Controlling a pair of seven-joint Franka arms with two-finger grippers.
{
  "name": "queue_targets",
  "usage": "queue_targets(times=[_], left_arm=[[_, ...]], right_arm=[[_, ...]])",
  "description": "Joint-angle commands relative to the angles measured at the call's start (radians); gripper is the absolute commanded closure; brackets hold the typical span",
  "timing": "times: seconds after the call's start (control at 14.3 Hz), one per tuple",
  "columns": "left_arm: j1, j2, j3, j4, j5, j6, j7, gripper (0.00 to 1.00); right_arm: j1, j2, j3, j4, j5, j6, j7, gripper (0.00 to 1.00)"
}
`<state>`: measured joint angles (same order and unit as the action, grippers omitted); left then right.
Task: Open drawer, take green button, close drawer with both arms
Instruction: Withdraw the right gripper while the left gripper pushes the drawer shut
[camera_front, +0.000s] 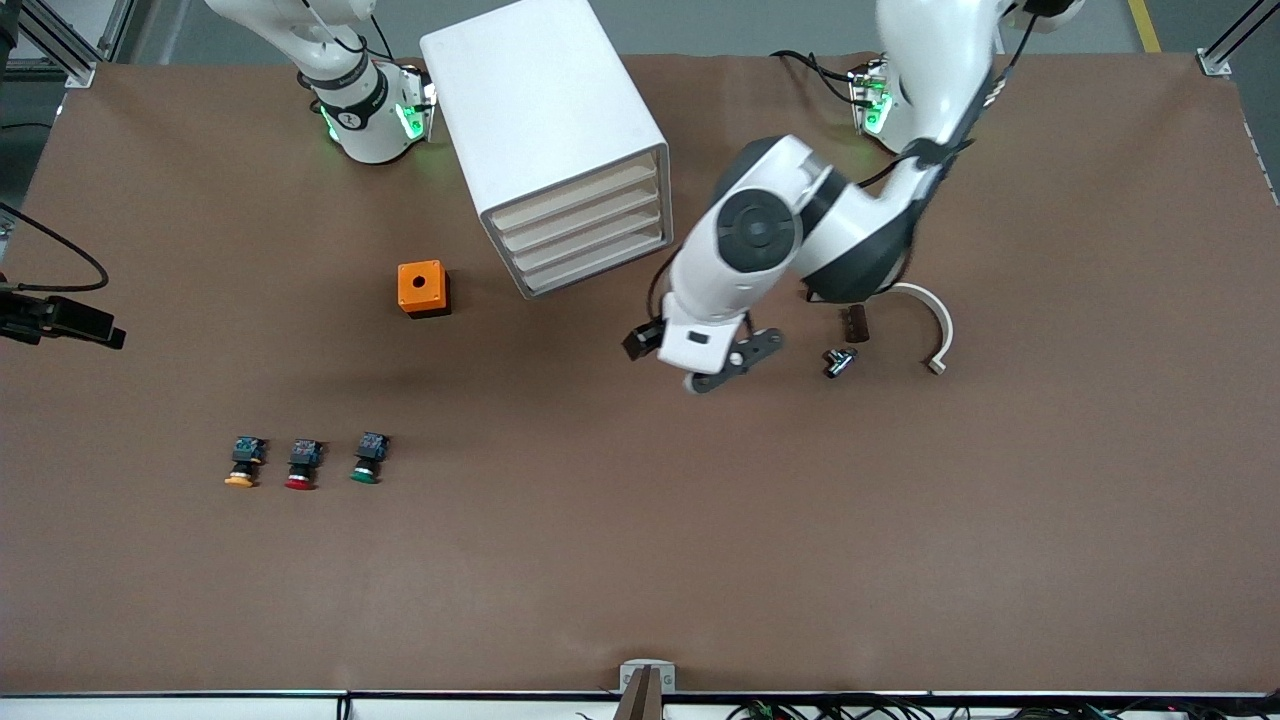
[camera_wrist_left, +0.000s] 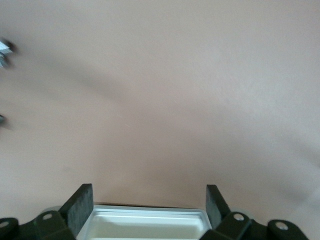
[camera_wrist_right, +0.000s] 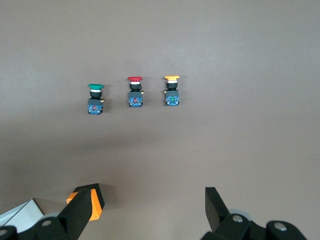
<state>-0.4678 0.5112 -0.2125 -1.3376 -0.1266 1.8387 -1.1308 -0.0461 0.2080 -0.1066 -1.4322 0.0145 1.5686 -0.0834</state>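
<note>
The white cabinet (camera_front: 545, 120) stands at the back of the table. Its four stacked drawers (camera_front: 590, 235) all look flush and shut. My left gripper (camera_wrist_left: 149, 200) is open and empty, up in the air just in front of the drawer fronts. In the front view the left arm's wrist (camera_front: 700, 340) hides its fingers. A white tray-like rim (camera_wrist_left: 149, 220) shows between the left fingers. The green-capped button (camera_front: 366, 462) lies on the table and also shows in the right wrist view (camera_wrist_right: 95, 97). My right gripper (camera_wrist_right: 150, 200) is open and empty, high up at the left edge of the front view.
An orange box with a hole (camera_front: 422, 288) stands beside the cabinet. A red-capped button (camera_front: 301, 467) and an orange-capped button (camera_front: 242, 465) lie beside the green one. A white curved piece (camera_front: 935, 325), a dark block (camera_front: 855, 323) and a small metal part (camera_front: 838, 362) lie under the left arm.
</note>
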Motion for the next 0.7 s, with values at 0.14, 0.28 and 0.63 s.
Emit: queue_targets(times=[0.14, 0.28, 0.63], left_arm=[[0.162, -0.149, -0.007, -0.038, 0.021, -0.133, 0.202, 0.01], [0.228, -0.189, -0.007, -0.038, 0.021, -0.192, 0.317, 0.01], [0.389, -0.237, -0.005, -0.043, 0.024, -0.280, 0.546, 0.01]], right_arm=[[-0.014, -0.012, 0.019, 0.053, 0.002, -0.007, 0.002, 0.00], [-0.014, -0.013, 0.022, 0.056, -0.007, -0.036, -0.009, 0.00], [-0.011, -0.114, 0.022, 0.010, 0.004, -0.105, 0.005, 0.00]])
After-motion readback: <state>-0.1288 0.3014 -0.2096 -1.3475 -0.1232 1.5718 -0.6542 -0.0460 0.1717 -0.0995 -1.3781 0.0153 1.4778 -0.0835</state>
